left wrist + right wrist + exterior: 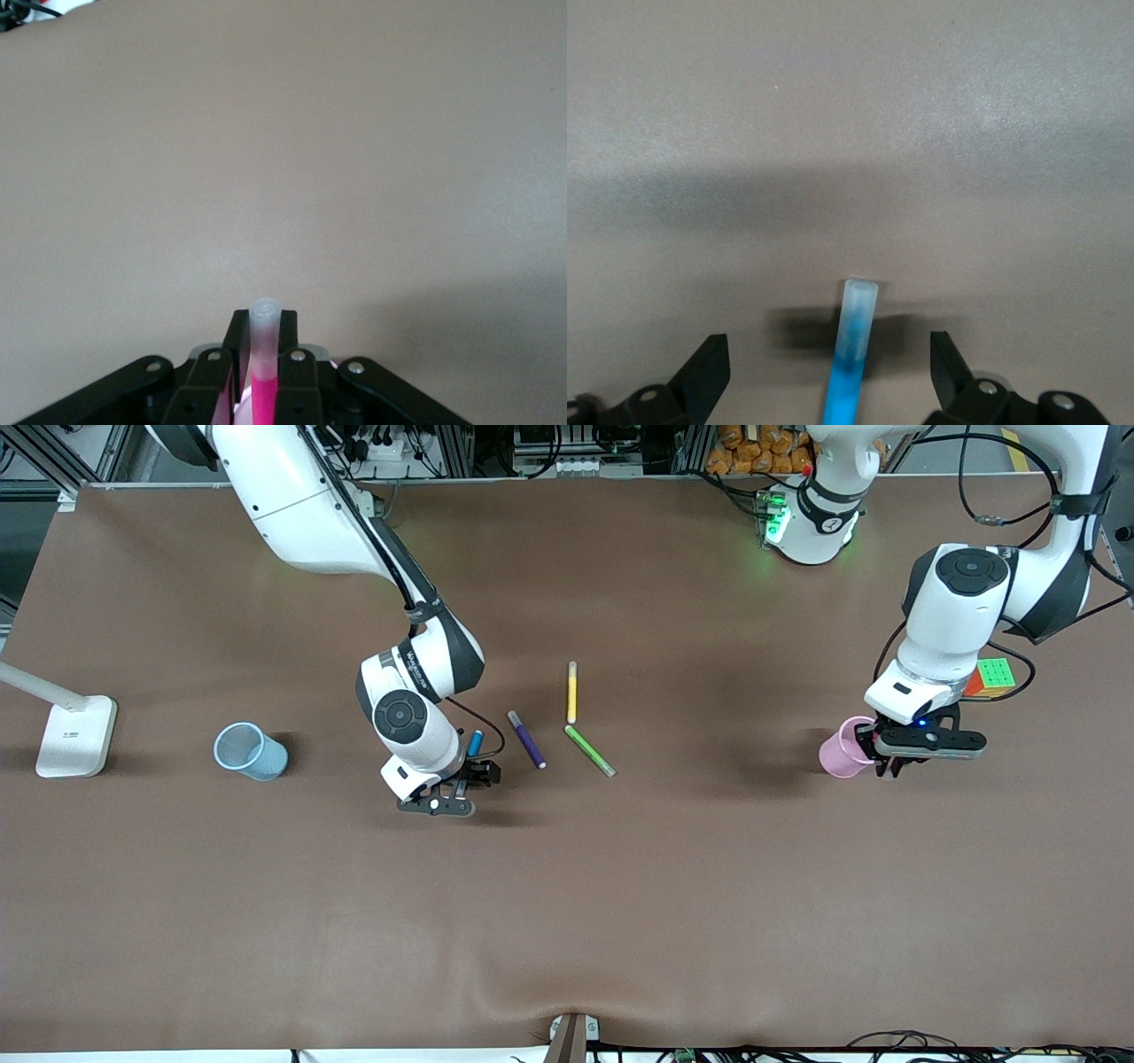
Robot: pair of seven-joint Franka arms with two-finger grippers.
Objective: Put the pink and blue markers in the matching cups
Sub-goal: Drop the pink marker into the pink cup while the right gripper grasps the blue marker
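The blue marker lies on the table, partly under the right arm's wrist. In the right wrist view it sits between the wide-open fingers of my right gripper, untouched. In the front view the right gripper is low over it. My left gripper is shut on the pink marker, with the pale cap sticking out past the fingertips. In the front view the left gripper is at the rim of the pink cup, and the pink marker is hidden there. The blue cup stands toward the right arm's end.
A purple pen, a yellow pen and a green pen lie mid-table beside the blue marker. A white lamp base stands past the blue cup. A colour cube lies by the left arm.
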